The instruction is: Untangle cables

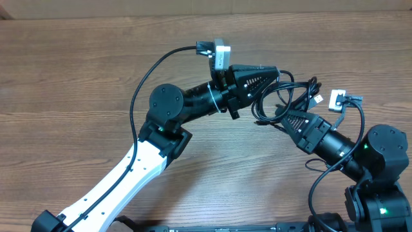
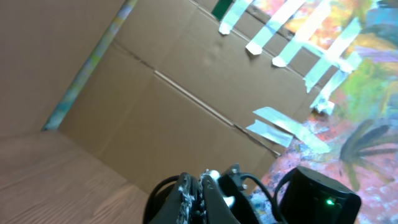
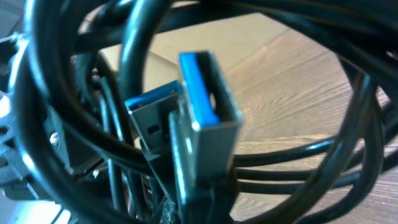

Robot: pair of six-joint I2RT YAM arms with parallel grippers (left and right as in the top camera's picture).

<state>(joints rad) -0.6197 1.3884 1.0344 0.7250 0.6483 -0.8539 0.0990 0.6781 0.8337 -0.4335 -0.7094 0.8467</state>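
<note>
CABLES HELD BETW. 2 CLOSED GRIPPERS

A wood table [image 1: 77, 77] is seen from overhead, w/ 2 arms reached in toward its centre-right. The left gripper [image 1: 273, 73] is pointed right. The right gripper [image 1: 284, 116] is angled up-left, just below it. Both are clenched, and the cables [image 1: 299, 93] are gripped by each: a knot of black loops is bunched betw. the 2 tips, right of centre. In the left wrist view a cardboard wall [image 2: 124, 93] w/ tape strips [image 2: 280, 127] is shown behind the closed fingers [image 2: 204, 198], and a cable loop is curled beside them. In the right wrist view 2 plugs [image 3: 208, 106] w/ blue inserts are shown close up, side by side, ringed by loops; the fingers are hidden there.
</note>
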